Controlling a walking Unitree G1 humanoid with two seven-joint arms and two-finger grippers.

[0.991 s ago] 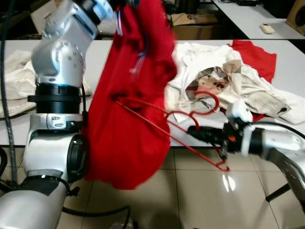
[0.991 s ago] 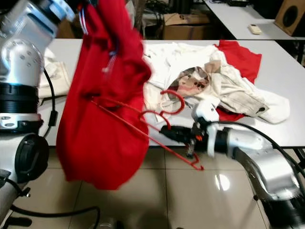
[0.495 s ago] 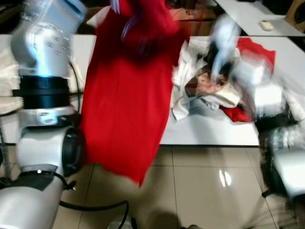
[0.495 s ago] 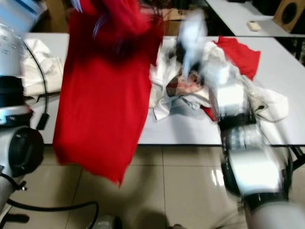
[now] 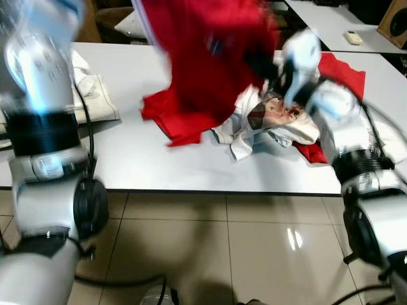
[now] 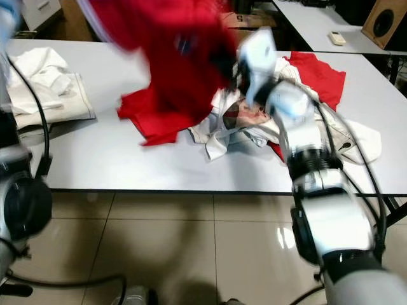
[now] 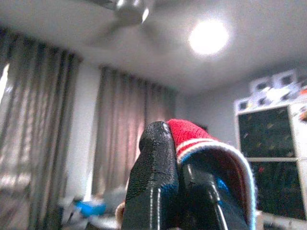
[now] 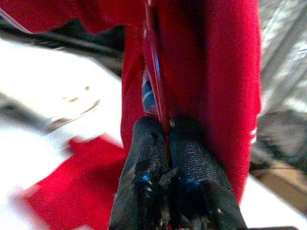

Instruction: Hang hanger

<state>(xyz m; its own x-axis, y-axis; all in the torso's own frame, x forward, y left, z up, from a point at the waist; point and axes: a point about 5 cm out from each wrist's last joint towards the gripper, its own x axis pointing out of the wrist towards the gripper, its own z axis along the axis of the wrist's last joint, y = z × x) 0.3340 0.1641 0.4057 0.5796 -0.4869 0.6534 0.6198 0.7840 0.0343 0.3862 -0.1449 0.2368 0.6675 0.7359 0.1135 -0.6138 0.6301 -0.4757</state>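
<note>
A red shirt (image 5: 203, 57) is held up over the white table (image 5: 127, 159), and its lower edge rests on the tabletop. In the left wrist view my left gripper (image 7: 177, 158) points up at the ceiling, shut on the shirt's red collar (image 7: 192, 136) with its white stripe. My right arm (image 5: 318, 95) reaches up to the shirt from the right. In the right wrist view my right gripper (image 8: 165, 139) is shut on the thin red hanger wire (image 8: 156, 72), with red cloth on both sides of it. The rest of the hanger is hidden by the shirt.
A heap of white clothes (image 5: 280, 121) and another red garment (image 5: 340, 70) lie on the table's right half. A folded white cloth (image 5: 89, 89) lies at its left. Beyond stands a second table (image 5: 331, 25) with a remote (image 5: 356, 38). Tiled floor (image 5: 210, 241) runs below the near edge.
My right gripper has swung the hanger up from below the table's edge into the shirt. The shirt has moved from hanging before the table to over it. The camera has shifted.
</note>
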